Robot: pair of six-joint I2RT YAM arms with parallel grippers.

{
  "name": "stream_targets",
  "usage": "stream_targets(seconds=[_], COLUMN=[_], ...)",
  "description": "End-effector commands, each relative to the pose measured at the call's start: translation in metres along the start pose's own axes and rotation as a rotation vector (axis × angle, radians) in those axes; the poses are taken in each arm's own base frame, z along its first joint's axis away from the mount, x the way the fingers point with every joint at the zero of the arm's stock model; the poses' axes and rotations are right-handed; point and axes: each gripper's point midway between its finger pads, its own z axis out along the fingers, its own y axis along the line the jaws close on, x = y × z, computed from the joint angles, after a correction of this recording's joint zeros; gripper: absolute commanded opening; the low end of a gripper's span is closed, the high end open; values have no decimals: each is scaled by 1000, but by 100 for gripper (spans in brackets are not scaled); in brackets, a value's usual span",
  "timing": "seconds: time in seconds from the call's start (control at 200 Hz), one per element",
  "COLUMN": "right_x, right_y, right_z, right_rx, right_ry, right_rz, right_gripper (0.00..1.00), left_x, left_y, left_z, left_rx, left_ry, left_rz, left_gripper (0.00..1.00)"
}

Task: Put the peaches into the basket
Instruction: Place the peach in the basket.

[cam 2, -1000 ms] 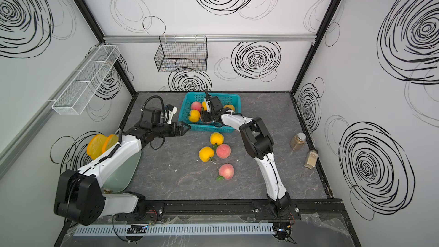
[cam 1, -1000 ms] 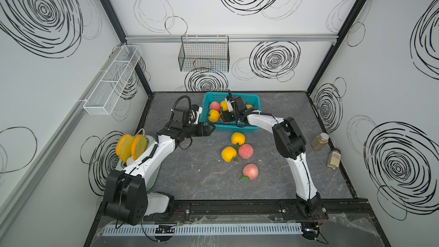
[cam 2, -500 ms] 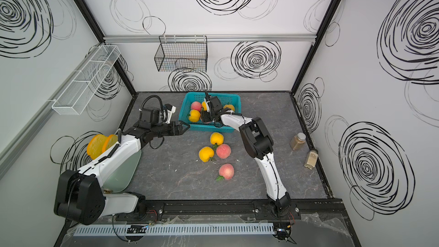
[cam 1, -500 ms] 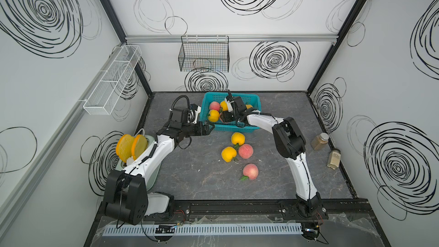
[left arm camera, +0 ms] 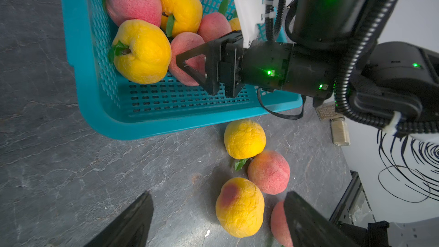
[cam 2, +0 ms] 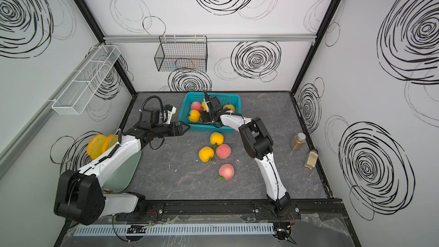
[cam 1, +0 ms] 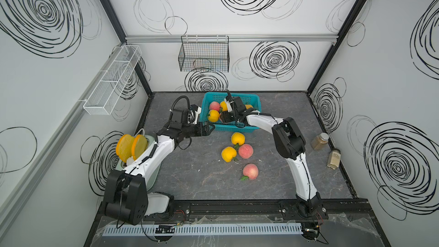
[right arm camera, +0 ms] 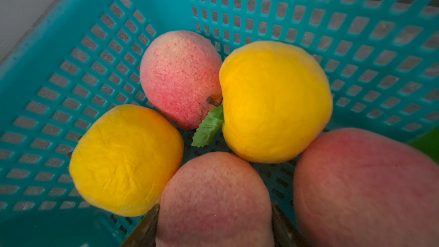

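The right gripper clamps a pink peach low inside the basket.
Around it lie other peaches, yellow and pink. The left gripper hangs wide open and empty just beside the basket's front corner; four loose peaches sit close together on the table in front of the basket.

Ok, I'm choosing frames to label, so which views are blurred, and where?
Right wrist view: the held pink peach and its pink neighbour are too near, soft; the yellow peach behind is sharp; the basket is clear at its far wall. Left wrist view: fruit crisp, left gripper dark and soft-edged. In both top views: sharp, evenly lit.
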Motion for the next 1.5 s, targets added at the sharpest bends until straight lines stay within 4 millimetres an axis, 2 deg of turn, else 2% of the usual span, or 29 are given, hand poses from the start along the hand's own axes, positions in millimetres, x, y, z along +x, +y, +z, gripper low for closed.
stream_targets(seconds=[0.0, 0.145, 0.39, 0.625, 0.825, 0.94, 1.106, 1.246, 1.496], right_x=[-3, -14, -35, -51, -57, -49, -34, -7, 38], right_y=[15, 17, 20, 24, 28, 32, 42, 53, 55], right_z=[-15, -23, -45, -64, -83, -94, -121, -150, -197], right_rx=[-6, 4, 16, 11, -3, -36, -81, -92, -91], right_ry=[10, -16, -69, -113, -148, -143, -164, -180, -194], right_rz=[-29, -32, -44, -48, -44, -34, -35, -79, -73], right_gripper=[59, 70, 78, 79, 79, 79, 79, 79, 79], left_x=[-10, -10, -11, -11, -11, -10, -9, -6, 3], left_y=[-5, -5, -4, -3, -2, -2, -3, -2, -4], left_z=[-5, -4, -6, -7, -6, -6, -2, 1, 12], left_rx=[25, 25, 18, 13, 10, 11, 27, 27, 38], left_ry=[-45, -42, -48, -51, -49, -46, -38, -27, 12], left_rz=[16, 16, 19, 20, 19, 18, 6, 2, -5], left_gripper=[90, 90, 90, 90, 90, 90, 90, 90, 90])
